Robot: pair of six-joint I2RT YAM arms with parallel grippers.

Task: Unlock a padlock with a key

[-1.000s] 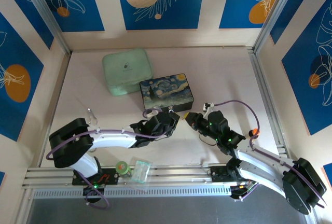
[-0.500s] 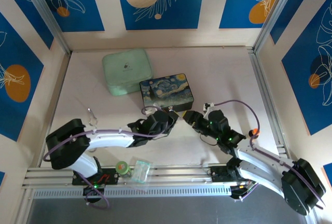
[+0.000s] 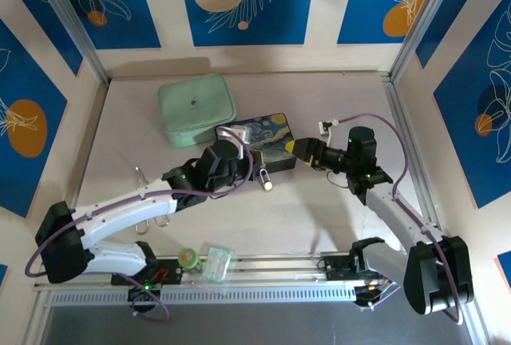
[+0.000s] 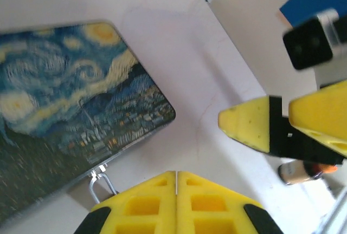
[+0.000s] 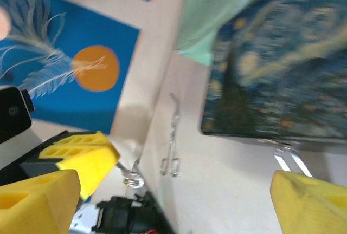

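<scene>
Here, on the pale bench (image 3: 335, 97), a mint-green case (image 3: 196, 110) sits at 11 o'clock from the starry-night box (image 3: 271, 137). The left gripper (image 4: 176, 179) reaches the box's 7 o'clock corner with its jaws pressed together; whether they pinch anything, I cannot tell. The right gripper (image 3: 298, 150) hovers at the box's 3 o'clock side, jaws spread wide. The padlock (image 3: 266, 180) lies at the box's 6 o'clock edge, just beside the left gripper.

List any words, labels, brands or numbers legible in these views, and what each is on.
No text can be read.
The mint-green case bears a small dark mark on its lid, too small to make out.
The starry-night box shows only painted swirls, no lettering.
</scene>
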